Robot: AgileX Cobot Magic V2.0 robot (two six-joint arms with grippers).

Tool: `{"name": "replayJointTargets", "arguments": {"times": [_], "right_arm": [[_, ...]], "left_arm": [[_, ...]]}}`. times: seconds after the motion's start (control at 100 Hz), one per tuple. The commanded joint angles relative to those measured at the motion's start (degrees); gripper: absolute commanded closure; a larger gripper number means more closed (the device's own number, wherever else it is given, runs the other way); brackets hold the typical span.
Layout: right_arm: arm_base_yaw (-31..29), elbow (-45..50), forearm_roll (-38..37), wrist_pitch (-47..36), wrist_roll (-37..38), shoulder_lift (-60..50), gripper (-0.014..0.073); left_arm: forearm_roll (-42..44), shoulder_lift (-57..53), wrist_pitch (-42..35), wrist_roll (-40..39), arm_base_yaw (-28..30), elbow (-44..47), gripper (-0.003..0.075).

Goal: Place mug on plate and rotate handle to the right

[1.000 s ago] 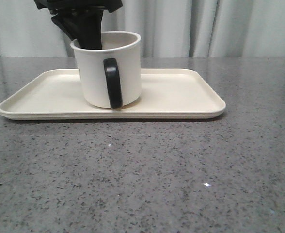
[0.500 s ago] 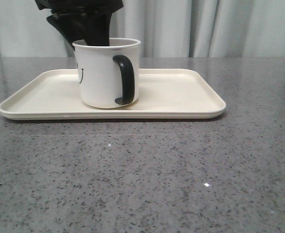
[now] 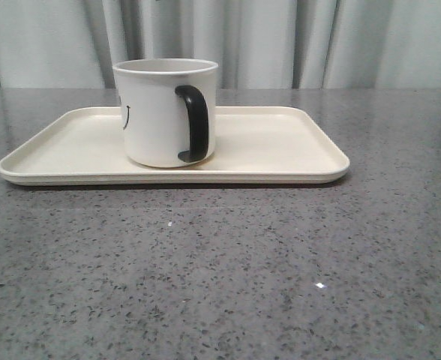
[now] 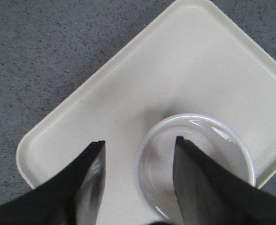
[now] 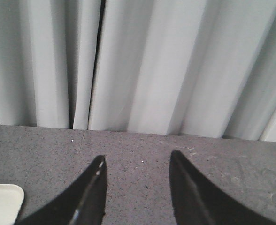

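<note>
The white mug [image 3: 157,112] stands upright on the cream plate [image 3: 280,150], left of its middle. Its black handle [image 3: 194,124] points to the front right. Part of the smiley face [image 3: 126,116] shows on the mug's left side. No gripper shows in the front view. In the left wrist view my left gripper [image 4: 140,140] is open and empty above the mug [image 4: 208,150], one finger over its inside and one over the plate [image 4: 175,70]. My right gripper [image 5: 137,159] is open and empty over the bare table.
The grey speckled table [image 3: 220,277] stretches in front of the plate. A pale curtain [image 3: 318,41] hangs behind the table. In the right wrist view a corner of the plate [image 5: 2,199] shows beside the fingers.
The mug's handle turned from facing front towards the right. My left gripper then let go and rose out of the front view. The mug stays put.
</note>
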Motion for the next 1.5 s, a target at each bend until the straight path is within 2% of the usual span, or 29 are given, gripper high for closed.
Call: {"name": "replayJointTargets", "arguments": {"times": [0.0,0.22,0.41,0.89,0.99,1.18,1.34,1.49], "right_arm": [[-0.02,-1.83,-0.81,-3.97,-0.50,0.12,0.0260],[-0.02,-1.83,-0.81,-3.97,-0.50,0.12,0.0260],[-0.02,-1.83,-0.81,-3.97,-0.50,0.12,0.0260],[-0.02,-1.83,-0.77,-4.08,-0.50,0.12,0.0260],[-0.02,-1.83,-0.77,-4.56,-0.50,0.12,0.0260],[-0.02,-1.83,-0.77,-4.89,-0.50,0.12,0.0260],[0.10,-2.75,1.02,-6.23,-2.22,1.67,0.0262],[3.49,-7.07,11.91,-4.74,-11.07,6.66,0.0263]], "left_arm": [[2.22,-5.66,0.72,-0.13,-0.28,-1.89,0.0384],[7.97,-13.41,0.72,-2.06,-0.28,-1.89,0.0384],[11.89,-21.00,0.72,-3.48,1.90,0.14,0.0384],[17.69,-42.88,0.72,-3.48,19.24,20.52,0.0393],[18.66,-46.06,0.72,-3.48,21.81,24.39,0.0460],[19.75,-50.78,-0.59,-3.52,23.39,30.67,0.0743],[20.57,-52.37,-3.48,-6.57,23.39,33.55,0.0740],[20.62,-52.37,-4.43,-6.96,23.39,34.03,0.0740]]}}
